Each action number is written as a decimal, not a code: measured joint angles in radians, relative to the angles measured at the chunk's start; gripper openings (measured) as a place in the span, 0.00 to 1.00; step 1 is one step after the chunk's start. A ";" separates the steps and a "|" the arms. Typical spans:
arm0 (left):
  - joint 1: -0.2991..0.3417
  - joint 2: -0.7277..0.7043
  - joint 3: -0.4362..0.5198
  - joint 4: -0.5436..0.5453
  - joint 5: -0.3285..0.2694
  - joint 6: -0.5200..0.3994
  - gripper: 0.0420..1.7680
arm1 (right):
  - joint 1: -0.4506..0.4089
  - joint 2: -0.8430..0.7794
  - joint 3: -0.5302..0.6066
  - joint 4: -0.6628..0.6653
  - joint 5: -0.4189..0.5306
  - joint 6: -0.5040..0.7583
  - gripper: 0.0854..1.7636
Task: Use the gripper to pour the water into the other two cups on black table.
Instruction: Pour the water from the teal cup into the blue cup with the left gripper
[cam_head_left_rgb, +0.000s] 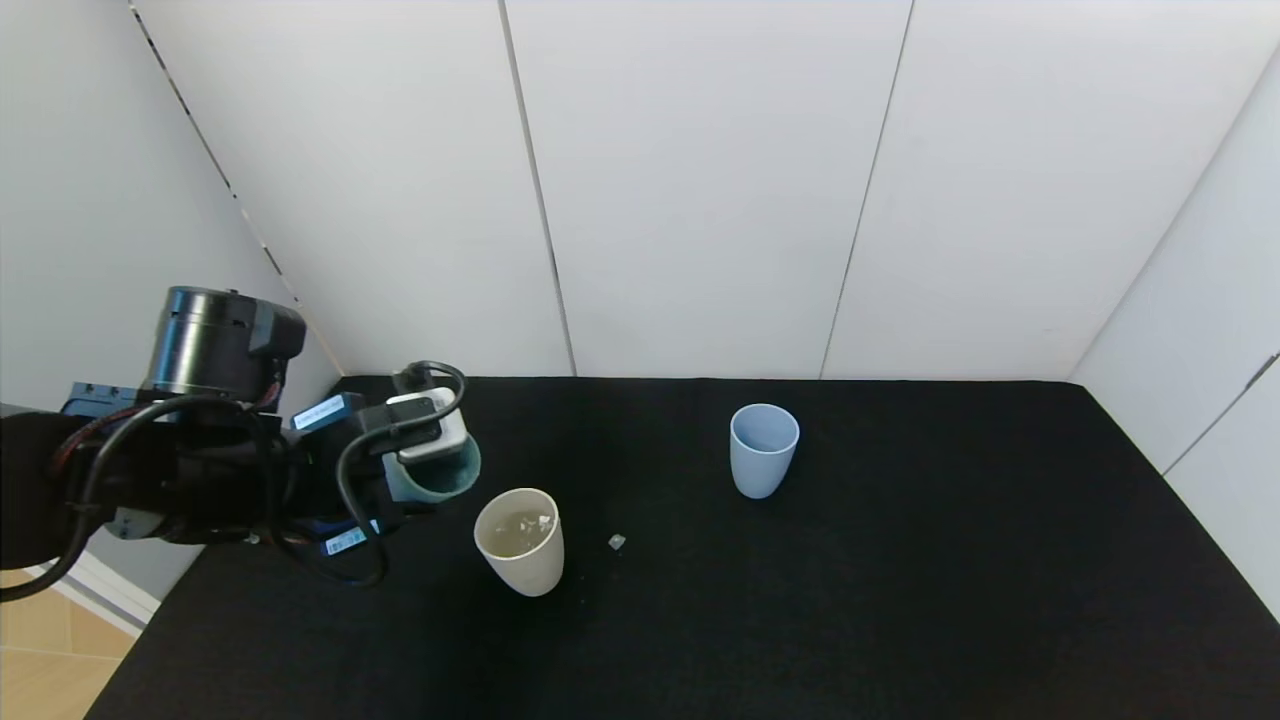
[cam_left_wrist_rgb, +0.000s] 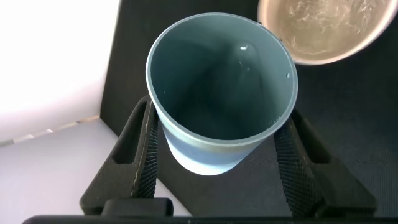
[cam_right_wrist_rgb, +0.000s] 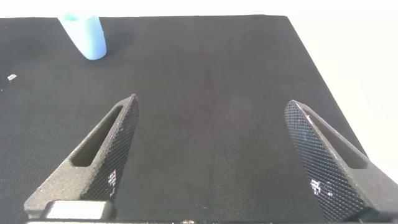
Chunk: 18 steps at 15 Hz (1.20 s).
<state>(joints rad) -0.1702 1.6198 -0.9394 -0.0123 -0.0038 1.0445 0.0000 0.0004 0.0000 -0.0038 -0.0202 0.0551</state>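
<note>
My left gripper (cam_head_left_rgb: 432, 470) is shut on a teal-green tumbler (cam_head_left_rgb: 447, 480) and holds it tilted over the left of the black table (cam_head_left_rgb: 900, 600), its mouth towards the cream-white cup (cam_head_left_rgb: 520, 542). In the left wrist view the tumbler (cam_left_wrist_rgb: 217, 87) sits between both fingers (cam_left_wrist_rgb: 144, 155) and shows only a few droplets inside. The cream-white cup (cam_left_wrist_rgb: 323, 28) stands upright just past the tumbler's rim and holds water (cam_head_left_rgb: 517, 530) with bright glints. The light blue cup (cam_head_left_rgb: 763, 450) stands upright farther right and looks empty. My right gripper (cam_right_wrist_rgb: 211, 118) is open and empty above the table, out of the head view.
A small shiny speck (cam_head_left_rgb: 617, 542) lies on the table just right of the cream-white cup. White walls close the table in at the back and right. The light blue cup (cam_right_wrist_rgb: 84, 36) shows far off in the right wrist view. The table's left edge runs under my left arm.
</note>
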 joint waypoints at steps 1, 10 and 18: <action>0.030 -0.010 -0.006 0.001 -0.036 -0.019 0.62 | 0.000 0.000 0.000 0.000 0.000 0.000 0.97; 0.085 -0.062 -0.145 0.010 -0.186 -0.260 0.62 | 0.000 0.000 0.000 0.000 0.000 0.000 0.97; -0.170 0.011 -0.324 -0.006 -0.179 -0.634 0.62 | 0.000 0.000 0.000 0.000 0.000 0.000 0.97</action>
<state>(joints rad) -0.3406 1.6313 -1.2638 -0.0181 -0.1832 0.4102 0.0000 0.0004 0.0000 -0.0043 -0.0202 0.0551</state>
